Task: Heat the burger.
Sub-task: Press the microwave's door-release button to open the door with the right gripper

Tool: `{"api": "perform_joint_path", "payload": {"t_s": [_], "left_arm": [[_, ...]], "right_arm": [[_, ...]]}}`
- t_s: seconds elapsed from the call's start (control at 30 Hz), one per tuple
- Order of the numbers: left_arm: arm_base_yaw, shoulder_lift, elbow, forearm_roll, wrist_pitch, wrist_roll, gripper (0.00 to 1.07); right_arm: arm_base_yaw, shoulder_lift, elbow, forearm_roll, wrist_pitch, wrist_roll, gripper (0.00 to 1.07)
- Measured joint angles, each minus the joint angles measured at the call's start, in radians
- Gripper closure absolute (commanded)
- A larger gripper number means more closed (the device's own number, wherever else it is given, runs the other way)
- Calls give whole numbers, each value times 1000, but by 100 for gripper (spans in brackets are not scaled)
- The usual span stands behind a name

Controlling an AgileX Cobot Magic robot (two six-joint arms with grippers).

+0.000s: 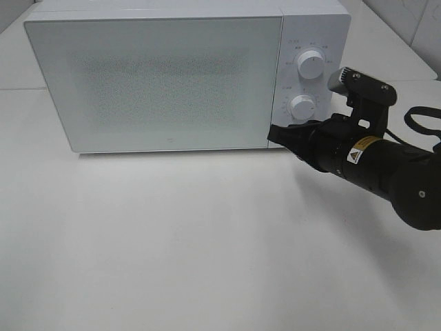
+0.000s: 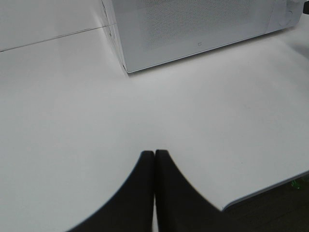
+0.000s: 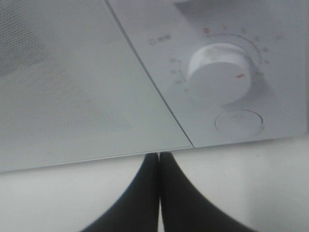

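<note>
Exterior high view: the microwave point(image 1: 158, 76) stands at the back of the table point(image 1: 172, 241) with its door point(image 1: 155, 83) closed. The right gripper point(image 1: 273, 133) is at the door's lower right corner, below the lower knob point(image 1: 302, 107) and the upper knob point(image 1: 311, 67) of the control panel point(image 1: 313, 41). Its jaws are pressed together, probably to form a single blunt tip for working a control rather than for grasping. The burger is not visible. The frosted door hides the cavity, so whether the burger lies inside cannot be confirmed, though the closed door suggests it does. Left wrist view: the left gripper point(image 2: 154, 155) is closed on nothing, its fingertips meeting above bare table well apart from the microwave. This placement appears to be a parked position that leaves the front of the oven free for the other arm. Right wrist view: the right gripper's closed tips sit just below the seam where the door meets the control panel, near the round button point(image 3: 239, 122) under the lower knob. No contact with either can be confirmed. The position suggests a control is to be operated next.
</note>
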Motion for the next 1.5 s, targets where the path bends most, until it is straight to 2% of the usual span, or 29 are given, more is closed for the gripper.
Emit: {"api": "perform_joint_path", "payload": {"t_s": [0.23,0.33,0.4,0.67,1.0,1.23,1.5], "left_arm": [[0,0,0,0,0,0,106],[0,0,0,0,0,0,106],[0,0,0,0,0,0,106],[0,0,0,0,0,0,106],[0,0,0,0,0,0,106],[0,0,0,0,0,0,106],[0,0,0,0,0,0,106]], "right_arm": [[0,13,0,125,-16,276,106],[0,13,0,129,-17,313,106],[0,20,0,132,-30,451,106],[0,98,-1,132,-112,667,106],[0,160,-78,137,-108,689,106],[0,177,-105,265,-74,649,106],[-1,210,-143,280,-73,625,106]]}}
